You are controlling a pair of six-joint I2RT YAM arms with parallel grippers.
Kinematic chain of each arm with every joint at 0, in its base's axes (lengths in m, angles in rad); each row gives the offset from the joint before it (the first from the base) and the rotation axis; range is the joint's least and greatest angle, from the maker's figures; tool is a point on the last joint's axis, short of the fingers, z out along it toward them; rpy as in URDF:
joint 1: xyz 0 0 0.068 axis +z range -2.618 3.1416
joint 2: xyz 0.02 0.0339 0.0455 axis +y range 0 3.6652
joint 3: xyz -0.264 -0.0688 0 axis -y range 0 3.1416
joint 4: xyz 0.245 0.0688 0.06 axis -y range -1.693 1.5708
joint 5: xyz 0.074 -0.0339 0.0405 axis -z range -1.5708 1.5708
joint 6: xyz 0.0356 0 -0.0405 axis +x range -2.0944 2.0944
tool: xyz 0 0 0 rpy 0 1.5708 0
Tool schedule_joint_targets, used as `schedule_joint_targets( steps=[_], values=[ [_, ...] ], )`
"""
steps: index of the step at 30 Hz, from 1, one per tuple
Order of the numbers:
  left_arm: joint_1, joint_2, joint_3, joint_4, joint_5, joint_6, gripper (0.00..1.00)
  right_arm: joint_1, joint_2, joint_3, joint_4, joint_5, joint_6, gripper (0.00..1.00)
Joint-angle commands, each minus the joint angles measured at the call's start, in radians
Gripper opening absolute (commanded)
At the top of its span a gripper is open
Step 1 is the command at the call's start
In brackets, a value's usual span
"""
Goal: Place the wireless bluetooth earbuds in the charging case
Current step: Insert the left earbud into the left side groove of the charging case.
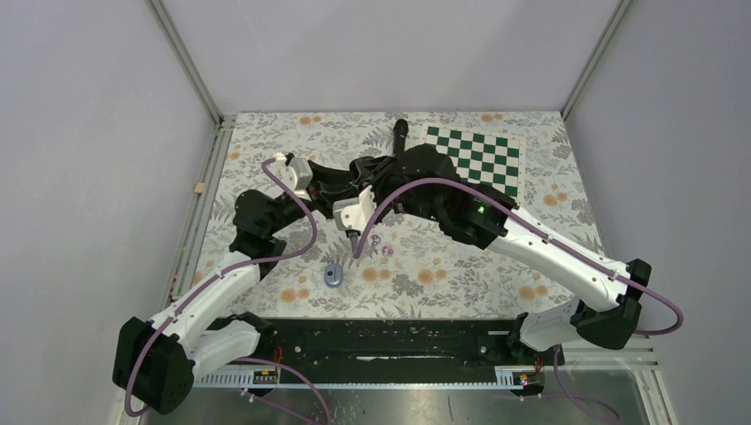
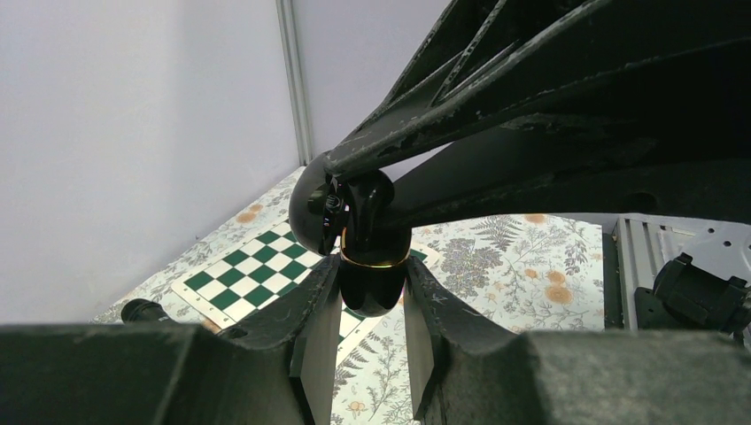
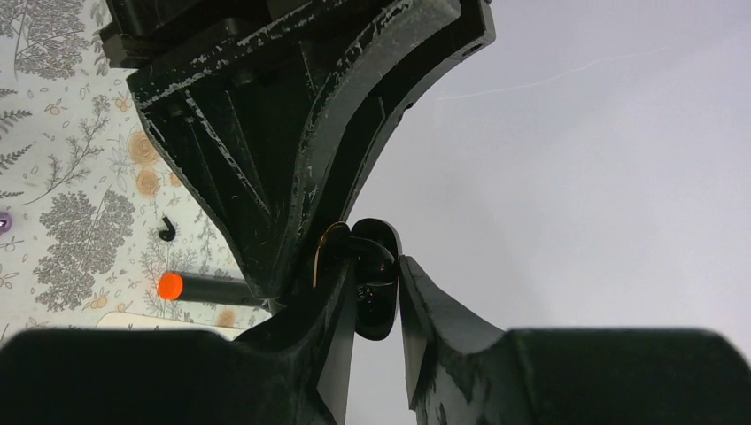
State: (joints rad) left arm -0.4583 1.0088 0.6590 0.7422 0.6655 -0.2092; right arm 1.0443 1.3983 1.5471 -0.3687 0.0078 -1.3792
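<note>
A glossy black charging case (image 2: 373,285) with a gold rim is raised above the table's middle, and my left gripper (image 2: 372,266) is shut on its body. Its hinged lid (image 3: 377,305) stands open just beyond the fingers of my right gripper (image 3: 375,276), which have a black earbud between them. In the top view both grippers meet at the case (image 1: 370,168). Two lilac earbuds (image 1: 375,240) (image 1: 387,251) lie on the floral cloth below them. A small black earbud (image 3: 166,230) lies near the microphone. Whether a bud sits inside the case is hidden.
A blue-grey oval case (image 1: 333,275) lies near the front. A long black microphone (image 3: 208,288) with an orange end lies at the back beside a green-and-white chessboard (image 1: 474,156). Grey walls and metal rails (image 1: 199,221) frame the table.
</note>
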Motion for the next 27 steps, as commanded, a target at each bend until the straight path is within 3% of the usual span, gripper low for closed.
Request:
schedule_joint_targets(
  steps=[1, 10, 18, 27],
  values=[
    [-0.005, -0.031, 0.016, 0.104, 0.005, 0.011, 0.00, -0.003, 0.031, 0.070, -0.137, -0.030, 0.015, 0.30],
    [-0.005, -0.032, 0.021, 0.100, 0.004, 0.006, 0.00, -0.007, 0.076, 0.190, -0.353, -0.058, 0.046, 0.23],
    [-0.005, -0.030, 0.022, 0.101, -0.024, -0.015, 0.00, -0.007, 0.078, 0.183, -0.339, -0.061, 0.034, 0.27],
    [-0.003, -0.023, 0.022, 0.097, -0.090, -0.048, 0.00, -0.007, 0.030, 0.053, -0.155, -0.058, -0.031, 0.32]
  ],
)
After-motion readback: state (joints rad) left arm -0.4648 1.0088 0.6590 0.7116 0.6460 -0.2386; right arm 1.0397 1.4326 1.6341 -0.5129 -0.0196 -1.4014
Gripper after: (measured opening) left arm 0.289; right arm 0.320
